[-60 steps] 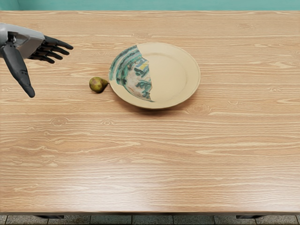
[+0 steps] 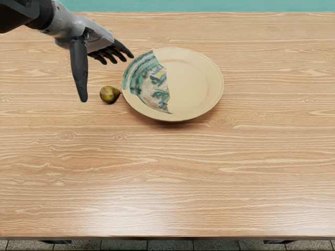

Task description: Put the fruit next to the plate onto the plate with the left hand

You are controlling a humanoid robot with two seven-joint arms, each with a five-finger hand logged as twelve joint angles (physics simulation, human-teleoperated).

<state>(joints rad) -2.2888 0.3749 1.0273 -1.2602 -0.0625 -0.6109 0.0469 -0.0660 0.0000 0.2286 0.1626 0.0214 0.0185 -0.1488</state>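
Left robot hand [image 2: 93, 43] is hovering open up-left of the pear [image 2: 109, 94], gripping nothing.

The arm is coming in from the top-left corner. Fingers [image 2: 116, 53] are spreading toward the plate [image 2: 209, 86], and the thumb is pointing down, its tip showing just left of the pear with no visible contact. The pear is lying on the wood surface [image 2: 167, 172] right against the plate's left rim, stem end toward it, not on the plate. The plate is sitting upper-centre, cream with a green-patterned patch on its left part.
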